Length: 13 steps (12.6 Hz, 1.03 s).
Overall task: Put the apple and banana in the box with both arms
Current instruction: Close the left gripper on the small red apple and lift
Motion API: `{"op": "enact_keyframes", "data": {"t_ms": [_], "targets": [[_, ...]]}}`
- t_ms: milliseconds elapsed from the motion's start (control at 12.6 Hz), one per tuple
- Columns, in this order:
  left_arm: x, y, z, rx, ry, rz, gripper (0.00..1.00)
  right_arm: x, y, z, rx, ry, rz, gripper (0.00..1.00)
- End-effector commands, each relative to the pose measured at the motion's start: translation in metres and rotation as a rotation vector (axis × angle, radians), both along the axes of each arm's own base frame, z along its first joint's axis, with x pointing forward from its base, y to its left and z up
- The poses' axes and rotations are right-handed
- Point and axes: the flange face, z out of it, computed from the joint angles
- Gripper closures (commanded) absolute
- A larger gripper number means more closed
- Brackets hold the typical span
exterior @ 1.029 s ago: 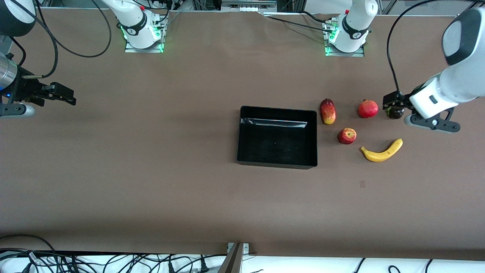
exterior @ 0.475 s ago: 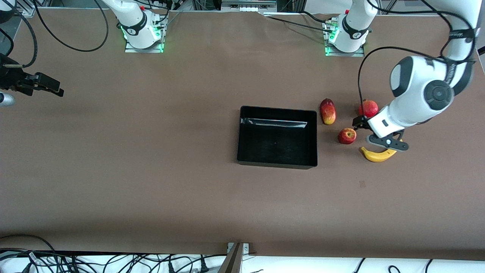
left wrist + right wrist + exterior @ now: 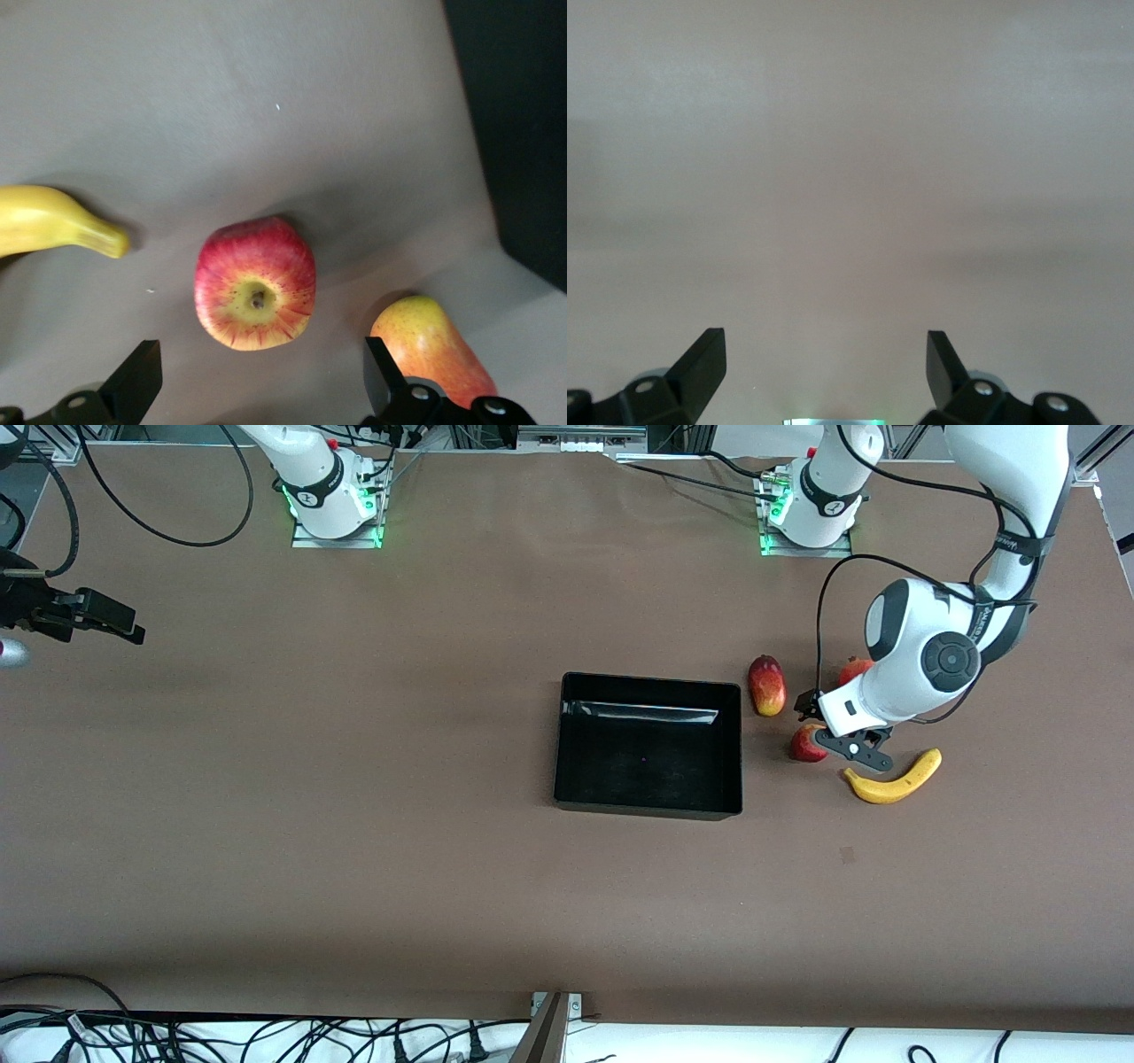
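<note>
The apple (image 3: 803, 746) lies on the brown table beside the black box (image 3: 649, 682), toward the left arm's end. The banana (image 3: 893, 779) lies beside the apple, a little nearer the front camera. My left gripper (image 3: 811, 713) hangs over the apple, open and empty. In the left wrist view the apple (image 3: 255, 283) sits stem end up just ahead of the gripper (image 3: 257, 390), with the banana's tip (image 3: 53, 221) to one side. My right gripper (image 3: 120, 622) is open and empty over bare table at the right arm's end; it also shows in the right wrist view (image 3: 824, 367).
An elongated red-yellow fruit (image 3: 766, 685) lies between the box and the apple, close to one left finger in the left wrist view (image 3: 434, 350). A pomegranate (image 3: 852, 668) is partly hidden by the left arm. The box wall shows in the left wrist view (image 3: 523, 133).
The left arm has swung in from the table's end and come down over the apple. The right gripper has drifted slightly toward the table's edge.
</note>
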Motion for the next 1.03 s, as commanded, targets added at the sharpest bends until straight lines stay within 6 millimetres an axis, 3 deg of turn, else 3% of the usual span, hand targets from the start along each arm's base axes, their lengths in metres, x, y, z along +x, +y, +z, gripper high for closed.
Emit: {"op": "enact_keyframes", "data": {"t_ms": [0, 792, 950], "targets": [[-0.004, -0.001, -0.021, -0.014, -0.019, -0.054, 0.0, 0.001, -0.003, 0.006, -0.004, 0.006, 0.004, 0.0], [0.002, -0.013, -0.044, -0.022, -0.063, -0.081, 0.0, 0.001, -0.003, 0.006, 0.002, 0.006, 0.004, 0.0], [0.002, -0.012, -0.044, -0.019, -0.062, -0.084, 0.75, -0.001, 0.0, 0.006, 0.006, 0.014, 0.004, 0.0]]}}
